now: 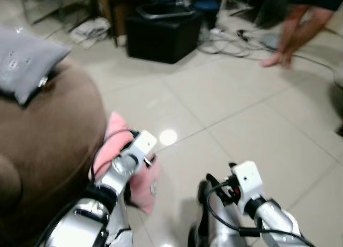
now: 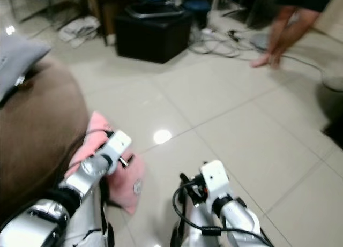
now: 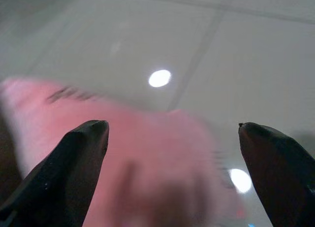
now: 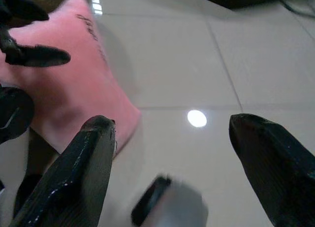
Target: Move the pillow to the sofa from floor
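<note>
A pink pillow lies on the tiled floor against the base of the brown sofa. My left arm reaches down over it. In the left wrist view my left gripper is open, its two black fingers spread just above the blurred pink pillow. My right gripper is open too, low over the bare tiles to the right of the pillow and apart from it. One left finger shows over the pillow in the right wrist view.
A grey cushion rests on the sofa's top. A black box stands at the back, with cables and a crumpled cloth near it. A person's bare legs and feet are on the floor at the far right.
</note>
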